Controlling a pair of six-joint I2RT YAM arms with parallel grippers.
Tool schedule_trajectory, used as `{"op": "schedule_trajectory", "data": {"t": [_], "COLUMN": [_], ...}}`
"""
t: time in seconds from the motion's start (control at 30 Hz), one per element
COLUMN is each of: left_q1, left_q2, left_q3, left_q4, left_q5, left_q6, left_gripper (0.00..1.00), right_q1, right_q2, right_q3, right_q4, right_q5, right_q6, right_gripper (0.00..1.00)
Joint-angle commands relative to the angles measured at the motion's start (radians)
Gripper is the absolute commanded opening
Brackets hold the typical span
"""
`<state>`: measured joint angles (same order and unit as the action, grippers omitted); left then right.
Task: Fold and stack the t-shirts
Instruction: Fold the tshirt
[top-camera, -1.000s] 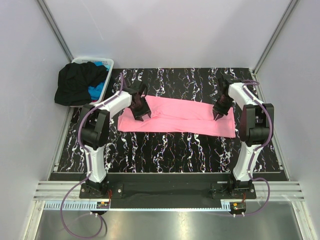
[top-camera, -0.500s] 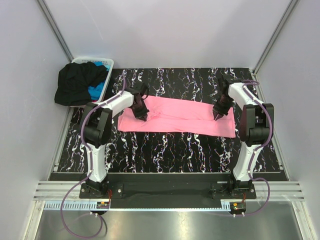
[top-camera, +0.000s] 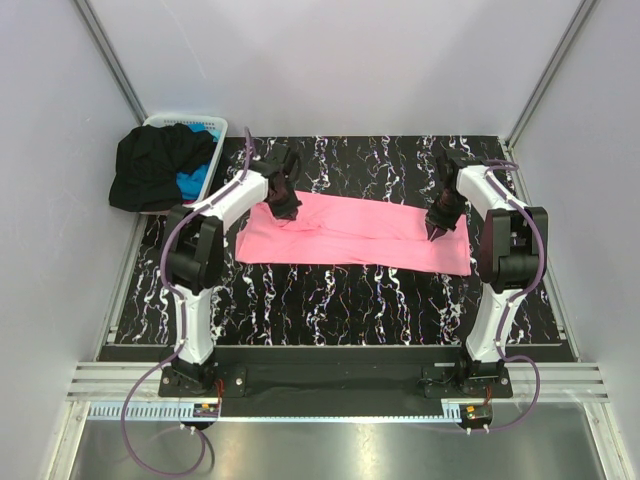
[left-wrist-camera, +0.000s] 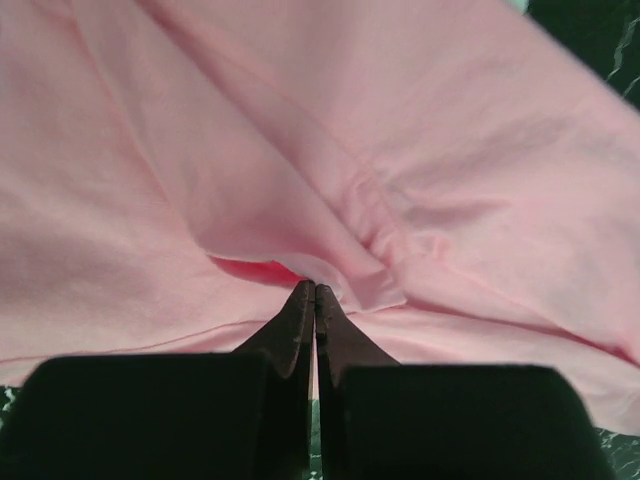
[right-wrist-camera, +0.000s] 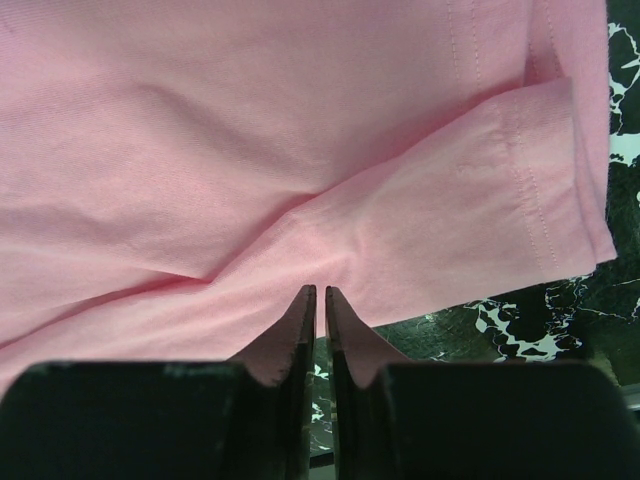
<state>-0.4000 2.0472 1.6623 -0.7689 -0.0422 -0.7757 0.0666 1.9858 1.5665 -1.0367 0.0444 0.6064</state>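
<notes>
The bright pink t-shirt (top-camera: 360, 232) lies as a long folded band across the middle of the table. My left gripper (top-camera: 285, 205) is at its far left corner, shut on a pinch of the pink cloth (left-wrist-camera: 450, 180), with the jaws (left-wrist-camera: 315, 290) pressed together. My right gripper (top-camera: 437, 228) is at the shirt's right end, shut and empty just above the pink cloth (right-wrist-camera: 250, 120) near a sleeve hem. The black t-shirt (top-camera: 150, 170) and the bright blue t-shirt (top-camera: 190, 183) lie bunched in the basket.
The white slotted basket (top-camera: 215, 125) stands off the table's far left corner, with the black shirt spilling over its left side. The black marbled table (top-camera: 340, 300) has bare surface in front of the pink shirt. Grey walls enclose the cell.
My left gripper has moved toward the far side, pulling the pink shirt's left corner with it. The right gripper has not moved.
</notes>
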Motion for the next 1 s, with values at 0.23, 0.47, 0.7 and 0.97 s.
{"op": "schedule_trajectory", "data": {"t": [0.23,0.47,0.7,0.97], "left_q1": [-0.003,-0.008,-0.008,-0.005], "left_q2": [0.171,0.278,0.231,0.102], "left_q3": [0.313,0.424,0.329,0.191], "left_q4": [0.019,0.061,0.137,0.289], "left_q5": [-0.051,0.033,0.019,-0.004], "left_q6": [0.053,0.107,0.162,0.202], "left_gripper": [0.00,0.00,0.60,0.83], "right_q1": [-0.001,0.001,0.001,0.001], "right_q2": [0.013,0.039,0.067,0.070], "right_q3": [0.023,0.047,0.078,0.075], "right_q4": [0.000,-0.013,-0.020,-0.022], "right_q5": [0.026,0.023,0.018,0.011], "right_q6": [-0.014,-0.019,-0.022,-0.025], "right_gripper": [0.14,0.14,0.13,0.13]}}
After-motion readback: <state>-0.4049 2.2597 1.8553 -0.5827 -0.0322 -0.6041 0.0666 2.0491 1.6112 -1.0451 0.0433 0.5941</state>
